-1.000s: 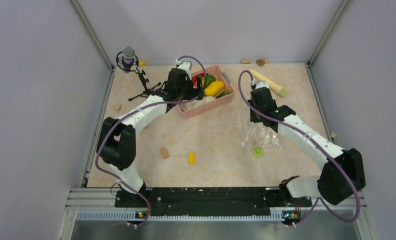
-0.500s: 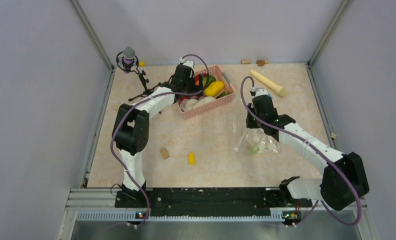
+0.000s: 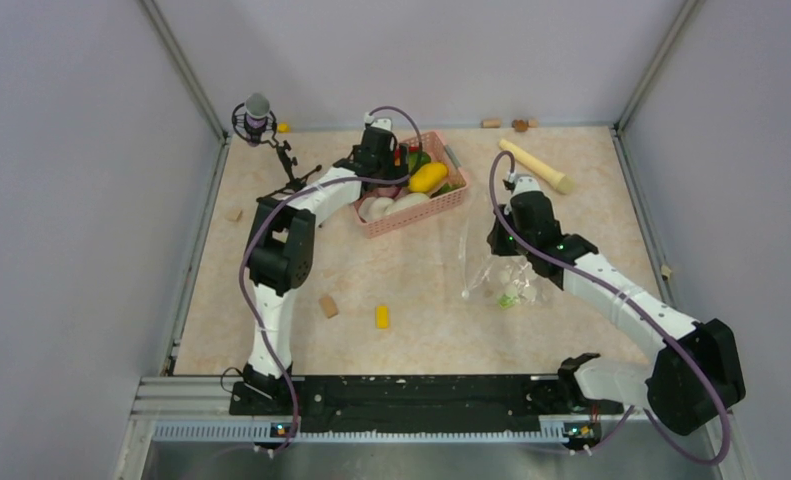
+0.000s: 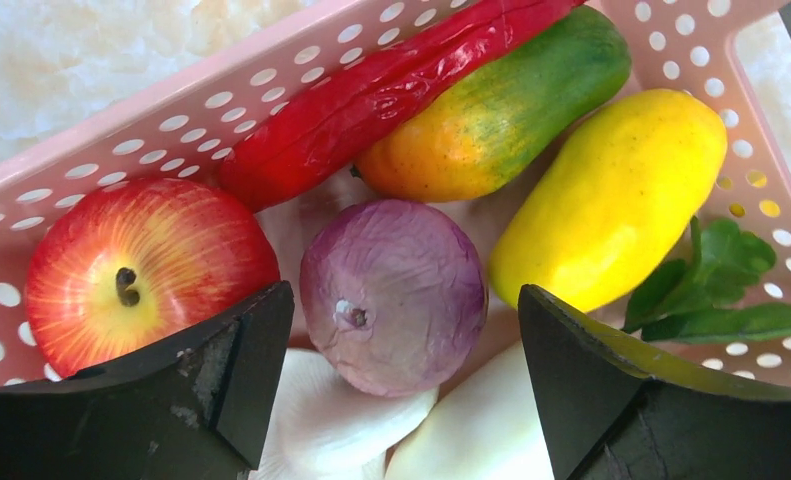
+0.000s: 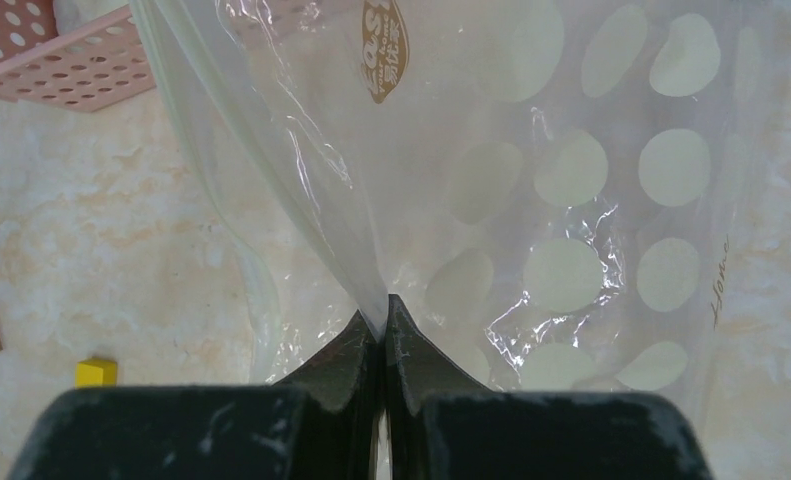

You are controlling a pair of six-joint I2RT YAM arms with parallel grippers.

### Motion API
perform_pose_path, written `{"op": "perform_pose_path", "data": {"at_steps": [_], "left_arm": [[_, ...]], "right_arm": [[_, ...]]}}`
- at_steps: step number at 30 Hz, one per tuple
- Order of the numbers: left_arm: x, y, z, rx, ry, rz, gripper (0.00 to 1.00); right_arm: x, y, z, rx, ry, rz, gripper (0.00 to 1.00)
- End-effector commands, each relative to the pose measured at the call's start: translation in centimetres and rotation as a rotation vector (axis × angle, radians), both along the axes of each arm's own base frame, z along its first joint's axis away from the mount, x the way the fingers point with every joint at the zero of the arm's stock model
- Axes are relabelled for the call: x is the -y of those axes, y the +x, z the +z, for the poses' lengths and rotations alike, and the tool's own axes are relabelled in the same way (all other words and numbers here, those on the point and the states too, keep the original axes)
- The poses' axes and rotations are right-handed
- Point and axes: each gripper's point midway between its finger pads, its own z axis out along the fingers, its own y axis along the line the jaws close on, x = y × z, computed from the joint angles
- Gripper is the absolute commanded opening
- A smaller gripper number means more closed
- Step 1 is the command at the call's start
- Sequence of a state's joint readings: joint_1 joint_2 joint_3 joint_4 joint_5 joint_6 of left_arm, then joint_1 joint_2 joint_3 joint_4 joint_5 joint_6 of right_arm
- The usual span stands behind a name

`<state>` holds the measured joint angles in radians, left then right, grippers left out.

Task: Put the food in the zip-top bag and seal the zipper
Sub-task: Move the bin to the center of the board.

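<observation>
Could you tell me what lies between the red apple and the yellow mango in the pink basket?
The purple onion lies between the apple and the yellow mango, seen in the left wrist view, right in the gap of the open left tool.

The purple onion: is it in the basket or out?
In. The purple onion lies inside the pink basket, beside the apple.

Pink basket (image 3: 423,212), microphone (image 3: 257,106) back left, wooden rolling pin (image 3: 536,166) back right, yellow block (image 3: 381,316) near tan block (image 3: 328,306)
</observation>
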<state>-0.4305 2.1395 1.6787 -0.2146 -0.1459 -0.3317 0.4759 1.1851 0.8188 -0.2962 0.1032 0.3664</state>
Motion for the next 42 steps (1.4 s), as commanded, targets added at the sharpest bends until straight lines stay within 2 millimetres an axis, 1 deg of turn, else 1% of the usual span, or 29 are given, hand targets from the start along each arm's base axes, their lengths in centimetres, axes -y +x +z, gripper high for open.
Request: {"op": "perform_pose_path", "data": {"at_steps": [1, 5, 9, 11, 13, 16, 17, 22, 27, 32, 36, 38, 40, 42], "left_arm": [[-0.3, 1.6, 0.7, 0.035, 0.022, 0.036, 0.87], [0.0, 1.6, -0.1, 0.019, 0.016, 0.028, 0.81], [0.0, 1.2, -0.9, -0.005, 0.023, 0.018, 0.73], [0.2, 0.9, -1.3, -0.018, 0.017, 0.003, 0.67], [0.6, 0.4, -1.6, -0.036, 0.001, -0.019, 0.59], [1.3, -0.8, -1.6, -0.055, -0.028, -0.052, 0.48], [1.2, -1.5, -2.1, -0.068, -0.032, -0.056, 0.44], [1.5, -4.0, -2.2, -0.089, -0.052, -0.081, 0.3], [1.6, -6.7, -2.1, -0.135, -0.069, -0.088, 0.23], [1.8, -9.1, -2.2, -0.155, -0.07, -0.093, 0.2], [2.0, -10.0, -0.2, -0.113, -0.063, -0.086, 0.15], [2.0, -10.2, 1.5, -0.074, -0.065, -0.076, 0.13], [2.0, -10.4, 3.2, -0.034, -0.077, -0.068, 0.07], [1.9, -10.5, 5.0, 0.006, -0.088, -0.061, 0.05]], "right_arm": [[-1.5, 0.5, 0.5, 0.025, 0.059, 0.033, 0.0], [-1.5, 0.5, 0.3, 0.02, 0.057, 0.032, 0.0], [-1.5, 0.5, 0.2, 0.021, 0.057, 0.031, 0.0], [-1.4, 0.4, 0.2, 0.021, 0.056, 0.031, 0.0], [-1.5, 0.4, 0.3, 0.021, 0.059, 0.032, 0.0], [-1.5, 0.4, 0.3, 0.021, 0.058, 0.034, 0.0], [-1.5, 0.4, 0.2, 0.02, 0.058, 0.034, 0.0], [-1.7, 0.3, 0.2, 0.018, 0.063, 0.041, 0.0], [-1.8, 0.3, 0.2, 0.013, 0.067, 0.048, 0.0], [-1.9, 0.2, 0.2, 0.011, 0.071, 0.056, 0.0], [-2.1, 0.1, 0.2, 0.008, 0.075, 0.061, 0.0], [-2.1, 0.1, 0.2, 0.009, 0.075, 0.062, 0.0], [-2.0, 0.1, 0.2, 0.01, 0.074, 0.061, 0.0], [-1.9, 0.2, 0.3, 0.014, 0.07, 0.055, 0.0]]}}
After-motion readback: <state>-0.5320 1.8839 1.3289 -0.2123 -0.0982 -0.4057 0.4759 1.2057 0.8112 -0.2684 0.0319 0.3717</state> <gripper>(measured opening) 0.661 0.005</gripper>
